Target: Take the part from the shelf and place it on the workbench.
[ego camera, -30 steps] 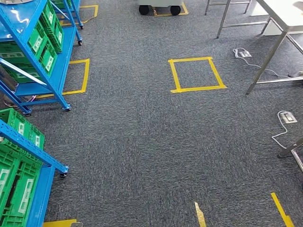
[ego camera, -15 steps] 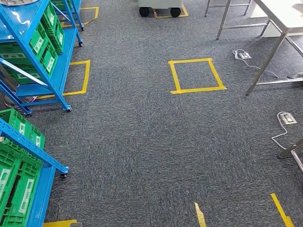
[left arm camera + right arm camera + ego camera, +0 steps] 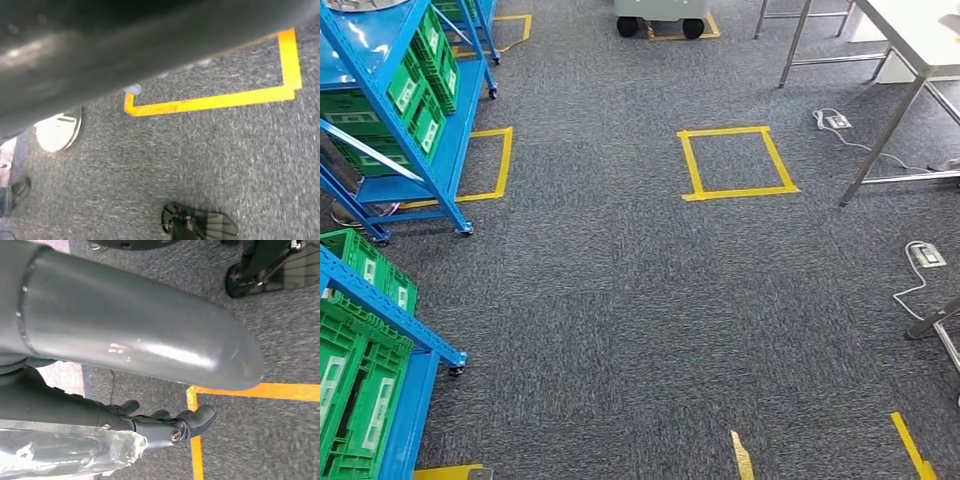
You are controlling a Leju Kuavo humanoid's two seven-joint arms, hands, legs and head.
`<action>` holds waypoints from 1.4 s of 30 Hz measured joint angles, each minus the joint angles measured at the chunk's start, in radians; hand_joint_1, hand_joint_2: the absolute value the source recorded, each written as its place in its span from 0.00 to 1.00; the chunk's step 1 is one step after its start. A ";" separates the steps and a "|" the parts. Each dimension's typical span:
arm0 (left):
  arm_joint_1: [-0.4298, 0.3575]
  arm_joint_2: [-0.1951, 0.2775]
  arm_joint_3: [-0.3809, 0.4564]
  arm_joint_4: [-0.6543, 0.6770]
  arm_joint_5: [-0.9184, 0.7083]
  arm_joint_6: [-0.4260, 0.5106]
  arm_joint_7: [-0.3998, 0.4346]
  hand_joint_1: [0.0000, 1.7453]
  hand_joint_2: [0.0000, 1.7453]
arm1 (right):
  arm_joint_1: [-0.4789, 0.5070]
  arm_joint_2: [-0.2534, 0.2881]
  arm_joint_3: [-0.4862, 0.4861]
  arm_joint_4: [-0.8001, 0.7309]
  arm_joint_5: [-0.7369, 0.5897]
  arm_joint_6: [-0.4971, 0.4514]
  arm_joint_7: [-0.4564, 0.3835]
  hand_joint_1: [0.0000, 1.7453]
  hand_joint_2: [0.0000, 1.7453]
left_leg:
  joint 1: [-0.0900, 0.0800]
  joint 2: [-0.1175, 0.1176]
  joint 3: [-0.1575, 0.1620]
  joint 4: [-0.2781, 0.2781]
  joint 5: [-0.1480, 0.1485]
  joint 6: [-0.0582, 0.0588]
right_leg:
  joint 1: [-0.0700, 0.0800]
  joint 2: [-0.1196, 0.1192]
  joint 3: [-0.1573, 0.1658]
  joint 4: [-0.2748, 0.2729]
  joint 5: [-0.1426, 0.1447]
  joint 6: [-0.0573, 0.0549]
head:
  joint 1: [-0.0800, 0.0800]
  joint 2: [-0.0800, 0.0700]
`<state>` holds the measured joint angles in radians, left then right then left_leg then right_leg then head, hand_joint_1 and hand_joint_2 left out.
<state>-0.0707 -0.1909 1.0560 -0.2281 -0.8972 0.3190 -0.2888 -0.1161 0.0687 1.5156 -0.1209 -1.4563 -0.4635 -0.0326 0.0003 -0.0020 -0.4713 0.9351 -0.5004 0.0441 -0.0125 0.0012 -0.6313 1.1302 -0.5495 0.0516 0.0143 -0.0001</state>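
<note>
Nothing in the right hand [image 3: 166, 422]
Clear, crinkled wrap on the robot itself; blue shelf [image 3: 433, 175] stands left, white workbench [image 3: 916, 35] far right.

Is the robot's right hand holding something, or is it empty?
Empty, it seems: the crinkly clear plastic by the right hand is a covering on the robot itself.

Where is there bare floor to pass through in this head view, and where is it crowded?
Bare carpet spans the middle, from the blue shelves across the yellow taped square toward the steel table legs. Crowded: green crates on the left; white cables by the table on the right.
</note>
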 joint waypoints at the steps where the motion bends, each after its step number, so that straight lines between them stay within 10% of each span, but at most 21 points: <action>1: 0.000 0.000 0.000 0.000 -0.002 0.000 0.000 0.00 0.00 | 0.001 0.000 0.000 0.000 0.000 0.000 0.000 0.00 0.00 | 0.002 0.000 0.003 0.000 -0.003 -0.002 | -0.004 0.000 -0.039 0.070 -0.024 0.006 | 0.000 0.000; 3: 0.002 -0.001 0.000 0.000 -0.003 0.000 0.000 0.00 0.00 | 0.004 0.000 0.000 0.000 0.000 0.000 0.001 0.00 0.00 | 0.008 0.000 0.014 0.001 -0.014 -0.011 | -0.013 -0.001 -0.082 0.134 -0.024 0.018 | 0.000 0.000; 7: 0.004 0.002 0.000 0.001 -0.004 0.000 0.001 0.00 0.00 | 0.005 0.002 0.000 -0.001 0.000 0.000 0.002 0.00 0.00 | 0.024 -0.003 0.047 0.017 -0.054 -0.049 | -0.032 -0.002 0.015 -0.070 0.089 0.044 | 0.008 0.000; 13: -0.002 0.004 0.000 0.001 -0.004 0.001 0.002 0.00 0.00 | 0.007 0.004 0.000 0.000 -0.002 -0.001 0.003 0.00 0.00 | 0.025 -0.002 0.039 0.070 -0.099 -0.072 | -0.026 0.000 0.051 -0.093 0.050 -0.015 | -0.008 0.000; 17: -0.002 0.004 0.000 0.001 -0.003 0.002 0.004 0.00 0.00 | 0.005 0.004 0.000 0.000 -0.002 -0.001 0.003 0.00 0.00 | 0.024 -0.001 -0.127 0.338 -0.184 -0.071 | -0.015 -0.001 0.074 -0.097 0.034 -0.033 | -0.017 0.000; 19: 0.001 0.004 0.000 0.001 -0.003 0.004 0.004 0.00 0.00 | 0.006 0.003 0.000 0.000 -0.002 -0.001 0.003 0.00 0.00 | 0.021 -0.001 -0.174 0.359 -0.137 -0.060 | -0.009 0.003 0.089 -0.097 0.022 -0.037 | -0.017 0.000; 23: 0.002 0.004 0.000 0.001 -0.003 0.005 0.005 0.00 0.00 | 0.005 0.004 0.000 0.000 -0.002 -0.001 0.002 0.00 0.00 | -0.001 -0.001 -0.133 0.157 0.029 -0.015 | 0.003 0.009 0.118 -0.098 -0.004 -0.030 | -0.017 0.000; 27: 0.001 0.001 0.000 0.001 -0.003 0.007 0.005 0.00 0.00 | 0.003 0.005 0.000 0.000 -0.003 -0.001 0.002 0.00 0.00 | -0.003 -0.002 -0.114 0.109 0.014 -0.055 | 0.003 0.005 0.119 -0.097 -0.013 -0.031 | -0.015 0.000; 42: 0.001 -0.002 0.001 0.001 -0.006 0.010 0.004 0.00 0.00 | 0.003 0.005 0.000 0.000 0.001 -0.003 0.001 0.00 0.00 | -0.005 -0.003 -0.110 0.109 0.006 -0.036 | 0.001 0.005 0.125 -0.119 -0.011 -0.019 | -0.016 0.000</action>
<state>-0.0693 -0.1926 1.0567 -0.2270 -0.9035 0.3292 -0.2843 -0.1133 0.0732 1.5157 -0.1210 -1.4557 -0.4669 -0.0312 -0.0052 -0.0047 -0.5813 1.0436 -0.4941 0.0078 -0.0115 0.0058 -0.5067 1.0113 -0.5603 0.0324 -0.0013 0.0000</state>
